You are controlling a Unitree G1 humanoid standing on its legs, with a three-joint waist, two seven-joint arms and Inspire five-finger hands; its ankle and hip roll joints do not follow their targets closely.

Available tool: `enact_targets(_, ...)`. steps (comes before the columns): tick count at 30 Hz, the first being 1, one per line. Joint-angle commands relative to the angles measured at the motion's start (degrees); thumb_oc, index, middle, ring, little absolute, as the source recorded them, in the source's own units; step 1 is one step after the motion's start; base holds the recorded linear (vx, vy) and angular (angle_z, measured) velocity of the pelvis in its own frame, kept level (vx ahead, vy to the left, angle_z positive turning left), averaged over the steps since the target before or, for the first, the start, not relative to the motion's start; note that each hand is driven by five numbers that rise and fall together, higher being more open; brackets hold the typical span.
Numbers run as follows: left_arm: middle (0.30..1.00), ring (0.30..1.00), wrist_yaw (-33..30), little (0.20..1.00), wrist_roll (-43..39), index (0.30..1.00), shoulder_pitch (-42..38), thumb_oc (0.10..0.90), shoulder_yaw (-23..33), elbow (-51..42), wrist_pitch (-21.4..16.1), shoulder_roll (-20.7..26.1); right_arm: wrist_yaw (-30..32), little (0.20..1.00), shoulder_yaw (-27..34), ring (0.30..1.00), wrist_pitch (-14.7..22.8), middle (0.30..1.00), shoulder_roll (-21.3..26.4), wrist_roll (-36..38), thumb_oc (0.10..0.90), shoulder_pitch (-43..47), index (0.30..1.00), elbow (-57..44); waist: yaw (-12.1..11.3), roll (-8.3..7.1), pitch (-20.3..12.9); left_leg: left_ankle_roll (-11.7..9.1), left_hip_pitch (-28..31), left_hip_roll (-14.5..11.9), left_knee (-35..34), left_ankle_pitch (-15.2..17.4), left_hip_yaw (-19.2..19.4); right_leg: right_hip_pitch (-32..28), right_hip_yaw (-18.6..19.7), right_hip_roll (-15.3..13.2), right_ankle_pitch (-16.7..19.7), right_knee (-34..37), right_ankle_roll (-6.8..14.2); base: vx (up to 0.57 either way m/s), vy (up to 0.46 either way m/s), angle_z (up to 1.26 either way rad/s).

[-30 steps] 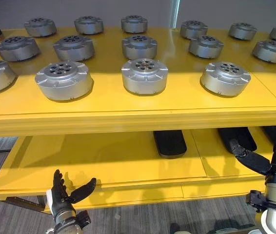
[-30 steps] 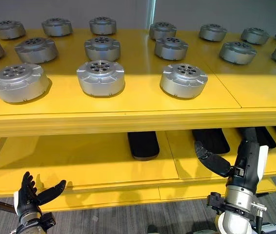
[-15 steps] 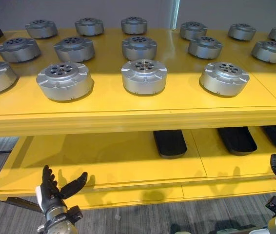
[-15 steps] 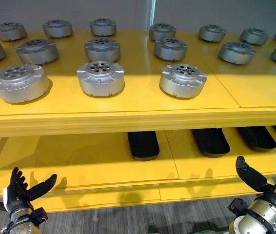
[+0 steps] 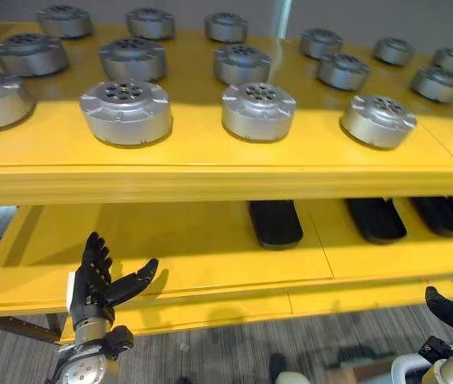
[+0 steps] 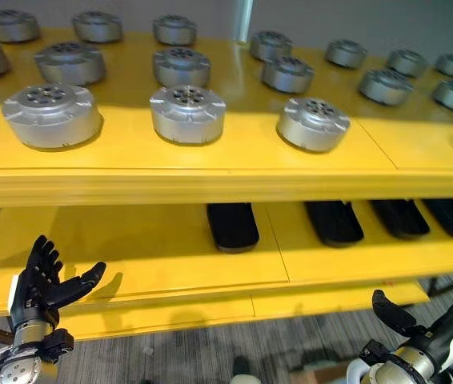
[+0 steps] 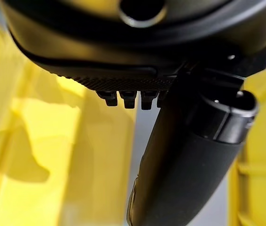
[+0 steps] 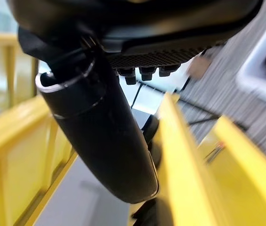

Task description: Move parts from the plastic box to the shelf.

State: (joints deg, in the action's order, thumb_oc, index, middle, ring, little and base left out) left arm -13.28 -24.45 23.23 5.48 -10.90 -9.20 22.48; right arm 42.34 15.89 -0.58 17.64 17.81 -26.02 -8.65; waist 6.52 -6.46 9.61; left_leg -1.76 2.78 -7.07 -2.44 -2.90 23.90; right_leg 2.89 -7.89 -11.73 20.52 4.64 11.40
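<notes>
Hovering empty: both hands low in front of the yellow shelf, nothing held.

Left hand fingers straight and spread, thumb out to the side, just before the lower tier's front edge. Right hand lower down, over the grey floor, fingers and thumb apart, palm empty. Parts, round silver metal discs with holes on top, sit in rows on the upper tier, well above and beyond both hands; nearest row has one up from the left hand, another toward the middle, a third up from the right hand. Black trays lie on the lower tier, between the hands and further back.
</notes>
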Motion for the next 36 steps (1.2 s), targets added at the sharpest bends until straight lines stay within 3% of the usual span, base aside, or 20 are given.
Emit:
enact_targets(1,1.000,1.000,0.12,1.000,-0.70,1.000,-3.39,0.900,4.37,-7.97,-7.73,4.28,0.92,1.000,2.07,1.000,6.51,1.000,4.78,0.18,0.900,5.10,1.000,-2.50,-1.10,1.12,-0.53,2.61,3.45,0.94,-2.10,5.81,0.99,-1.72,-5.42,-4.29,-10.24,-16.60,2.86,-0.22,0.031,-0.52)
enact_targets(5,1.000,1.000,-0.33,1.000,0.04,1.000,-7.34,0.900,2.96,-9.12,-10.61,6.05,2.89,1.000,-1.85,1.000,5.57,1.000,4.38,0.52,0.900,9.81,1.000,-1.67,-3.43,1.67,-0.57,5.71,-1.50,2.49,1.99,8.10,1.20,-1.64,-4.52,-5.81,-10.86,-28.54,1.79,-0.30,-0.148,-0.75)
enact_targets(6,1.000,1.000,-0.25,1.000,-0.65,1.000,-7.75,0.900,3.54,-9.37,-10.77,6.56,2.50,1.000,-2.34,1.000,4.93,1.000,4.26,0.44,0.900,10.52,1.000,-1.34,-3.91,1.40,-0.53,4.72,-2.29,1.79,3.23,7.87,2.59,-3.55,-7.32,-6.12,-12.46,-23.15,1.80,-0.22,-0.370,-1.27)
enact_targets(8,1.000,1.000,0.52,1.000,-2.17,1.000,-7.58,0.900,4.20,-9.83,-9.87,6.33,1.47,1.000,-2.72,1.000,4.06,1.000,4.12,-0.05,0.900,10.49,1.000,-1.44,-4.18,1.33,-0.61,3.78,-2.43,1.10,3.97,7.13,4.42,-5.76,-9.79,-6.21,-12.79,-19.44,1.74,-0.16,-0.332,-0.93)
enact_targets(10,1.000,1.000,0.67,1.000,-4.45,1.000,-6.58,0.900,4.87,-10.40,-8.35,5.48,-0.32,1.000,-2.94,1.000,2.93,1.000,4.36,-0.17,0.900,9.79,1.000,-2.10,-3.98,1.98,-0.88,2.03,-1.83,-0.33,2.65,4.78,6.74,-7.86,-12.25,-5.43,-14.67,-14.51,0.95,-0.22,-0.308,-0.62)
enact_targets(13,1.000,1.000,-3.67,1.000,-6.70,1.000,-4.99,0.900,5.21,-9.79,-7.84,3.29,-2.48,1.000,-2.79,1.000,4.41,1.000,5.93,-1.24,0.900,8.66,1.000,-2.27,-3.18,2.98,-0.72,-1.70,-2.08,-4.65,1.47,-0.01,11.17,-10.64,-15.64,-2.59,-19.39,-6.73,-1.15,-0.28,-0.365,-1.38)
enact_targets(16,1.000,1.000,-1.25,1.000,-8.27,1.000,-4.57,0.900,5.06,-8.90,-8.25,1.98,-0.76,1.000,-1.11,1.000,6.12,1.000,7.07,-2.03,0.900,6.78,1.000,-2.37,-1.19,2.99,-0.73,-2.33,-1.57,-5.60,0.68,-0.98,12.31,-10.83,-14.65,-0.54,-20.83,-5.29,-1.61,-0.28,-0.297,-1.33)
enact_targets(18,1.000,1.000,0.61,1.000,-9.25,1.000,-5.70,0.900,3.21,-8.44,-7.78,2.27,2.34,1.000,-0.24,1.000,5.95,1.000,7.76,-2.30,0.900,6.00,1.000,-2.45,1.80,3.31,-0.57,-2.38,0.60,-6.05,0.41,-0.82,12.99,-9.89,-12.84,0.67,-21.35,-6.15,-2.67,-0.23,-0.251,-0.53)
enact_targets(21,1.000,1.000,-0.41,1.000,-9.22,1.000,-8.73,0.900,-0.64,-7.85,-4.64,2.99,5.71,1.000,0.37,1.000,5.87,1.000,8.15,-2.25,0.900,5.93,1.000,-1.60,4.88,3.97,-0.65,-2.37,3.08,-5.96,0.13,-0.23,13.31,-9.09,-10.27,1.51,-21.28,-6.81,-3.53,-0.11,-0.232,-0.46)
enact_targets(22,1.000,1.000,1.29,1.000,-9.13,1.000,-10.76,0.900,-3.95,-7.50,-2.89,3.69,7.84,1.000,0.27,1.000,4.99,1.000,7.93,-2.82,0.900,6.49,1.000,-1.14,7.13,4.50,-0.78,-2.37,3.89,-5.80,-0.35,0.09,12.49,-7.85,-6.96,2.82,-22.10,-7.86,-4.48,-0.06,-0.264,-0.47)
enact_targets(30,1.000,1.000,-3.14,1.000,-9.97,1.000,-13.94,0.900,-6.35,-7.63,-1.89,4.31,7.83,1.000,0.47,1.000,5.27,1.000,8.36,-3.34,0.900,5.94,1.000,-1.36,8.87,5.29,0.15,-2.27,3.02,-6.49,0.76,0.60,11.90,-5.23,-5.18,4.42,-25.17,-11.92,-6.51,-0.06,-0.156,-0.21)
enact_targets(35,1.000,1.000,-3.09,1.000,-8.55,1.000,-17.17,0.900,-7.94,-6.98,-0.95,4.06,7.52,1.000,0.46,1.000,7.29,1.000,9.51,-3.41,0.900,7.30,1.000,-1.87,9.39,5.70,1.51,-3.00,0.97,-8.60,2.03,-0.63,10.28,-2.50,-4.94,6.09,-29.09,-17.10,-9.21,-0.13,-0.238,-0.03)
enact_targets(36,1.000,1.000,-3.43,1.000,-8.55,1.000,-17.64,0.900,-8.82,-7.41,-0.58,3.93,6.80,1.000,0.22,1.000,7.54,1.000,10.15,-3.78,0.900,8.52,1.000,-2.06,9.17,5.78,2.07,-4.11,0.60,-10.06,2.14,-2.40,9.27,-1.48,-5.43,6.46,-30.22,-18.83,-10.02,-0.10,-0.184,0.09)
